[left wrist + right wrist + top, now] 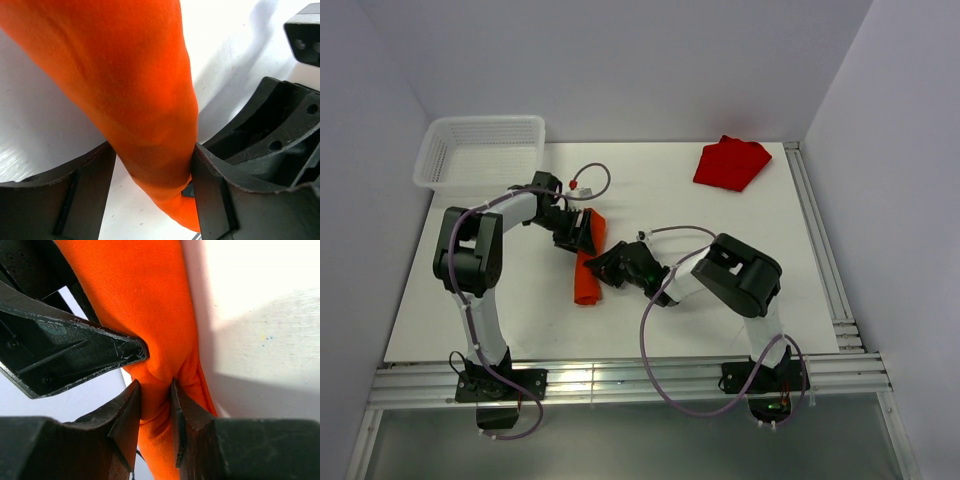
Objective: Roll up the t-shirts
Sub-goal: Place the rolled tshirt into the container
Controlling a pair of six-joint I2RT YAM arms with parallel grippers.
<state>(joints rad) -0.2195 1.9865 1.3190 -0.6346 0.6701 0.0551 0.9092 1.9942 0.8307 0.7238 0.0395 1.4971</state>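
The orange t-shirt (588,272) lies as a long narrow roll on the white table (450,320) at the middle. My left gripper (578,233) is closing on its far end; in the left wrist view the orange cloth (125,85) fills the gap between both fingers (85,195). My right gripper (603,266) is shut on the roll's middle from the right; in the right wrist view the cloth (145,305) is pinched between the fingertips (127,412). A red t-shirt (730,163) lies folded at the far right.
A white mesh basket (480,150) stands at the far left corner. Metal rails (820,260) run along the table's right and near edges. White walls close the back and sides. The left gripper's body (55,347) sits just beside my right fingers.
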